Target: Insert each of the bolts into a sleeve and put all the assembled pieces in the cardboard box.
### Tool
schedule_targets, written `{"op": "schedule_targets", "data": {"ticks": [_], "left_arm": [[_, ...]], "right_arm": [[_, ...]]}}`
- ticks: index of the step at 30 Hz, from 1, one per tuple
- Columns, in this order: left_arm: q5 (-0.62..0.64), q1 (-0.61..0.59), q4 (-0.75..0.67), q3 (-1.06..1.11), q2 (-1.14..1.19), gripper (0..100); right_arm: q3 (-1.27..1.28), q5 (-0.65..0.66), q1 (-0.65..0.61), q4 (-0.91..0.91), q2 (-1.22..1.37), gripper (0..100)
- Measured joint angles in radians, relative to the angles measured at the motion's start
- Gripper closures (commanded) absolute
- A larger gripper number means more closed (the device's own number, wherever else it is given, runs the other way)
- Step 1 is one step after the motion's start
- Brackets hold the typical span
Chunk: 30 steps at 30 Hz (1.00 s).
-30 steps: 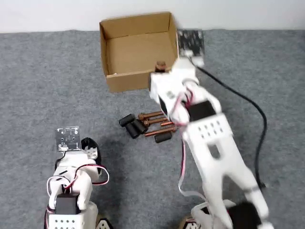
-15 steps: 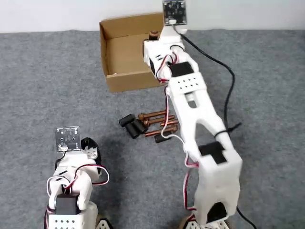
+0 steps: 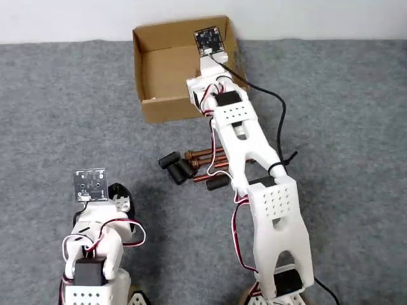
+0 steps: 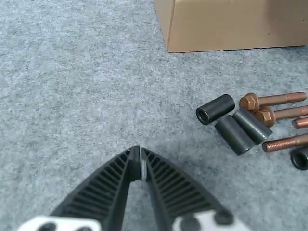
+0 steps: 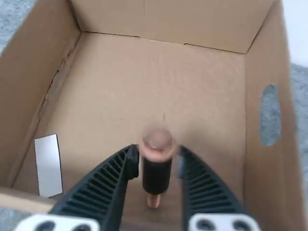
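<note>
My right gripper (image 5: 158,151) hangs over the floor of the cardboard box (image 5: 115,91), fingers apart. An assembled piece (image 5: 156,166), a copper bolt in a black sleeve, stands between them with a small gap on one side. In the high view the right arm (image 3: 232,121) stretches over the box's front wall (image 3: 165,108). Loose copper bolts (image 3: 203,154) and black sleeves (image 3: 175,166) lie on the grey carpet in front of the box. My left gripper (image 4: 139,161) is shut and empty, low over the carpet, short of the sleeves (image 4: 234,134) and bolts (image 4: 272,100).
A white label (image 5: 48,163) is stuck on the box floor near its front wall. One more sleeve (image 3: 217,183) lies beside the right arm. A black cable (image 3: 280,121) runs along the right arm. Open grey carpet (image 3: 63,114) spreads to the left.
The right arm has swung from above the box's front wall to over its inside, carrying the assembled piece. The left arm has stayed still.
</note>
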Motion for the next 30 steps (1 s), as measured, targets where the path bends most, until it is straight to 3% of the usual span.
{"op": "schedule_targets", "data": {"ticks": [7, 20, 30], "left_arm": [[0.0, 0.0, 0.0, 0.0, 0.0, 99], [0.0, 0.0, 0.0, 0.0, 0.0, 99], [0.0, 0.0, 0.0, 0.0, 0.0, 99]], "right_arm": [[-0.12, 0.0, 0.0, 0.141, 0.0, 84.8], [-0.512, 0.0, 0.0, 0.818, 0.0, 84.9], [-0.56, 0.0, -0.006, 1.114, 0.0, 84.9]]}}
